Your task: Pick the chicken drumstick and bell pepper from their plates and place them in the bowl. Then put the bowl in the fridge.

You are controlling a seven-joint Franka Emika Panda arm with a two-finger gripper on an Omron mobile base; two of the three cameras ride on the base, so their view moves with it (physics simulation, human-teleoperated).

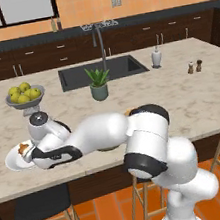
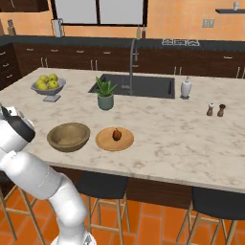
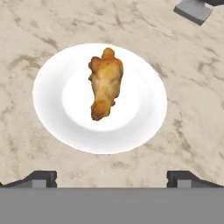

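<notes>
- Hand view: the chicken drumstick [image 3: 105, 83] is seen lying near the middle of the white plate [image 3: 52, 113], its narrow end turned toward the claw [image 3: 112, 178]. Nothing touches it, and it has not yet been lifted.
- The claw is held above the plate with its two finger tips [image 3: 40, 178] spread fully wide and nothing between them. It is judged that they are kept wide so that the lumpy meat can be straddled on the way down.
- The meat lies lengthwise to the gap between the finger tips, so a closing across its narrower width appears to be intended; a short move forward is probably needed first, as the meat sits ahead of the tips.
- Left base view: the plate [image 1: 13, 162] is found at the near left edge of the desk [image 1: 180, 95], with the arm bent low over it and the drumstick [image 1: 23, 147] just showing beside the wrist.
- Right base view: the wooden bowl [image 2: 69, 136] stands empty, just beside the wooden plate [image 2: 115, 139] on which the bell pepper [image 2: 116, 134] rests. Both pieces of food are thus still to be transferred.
- Farther back, a fruit bowl [image 2: 48, 86], a potted plant [image 2: 105, 94] and the sink [image 2: 136, 85] are well apart from the working area.
</notes>
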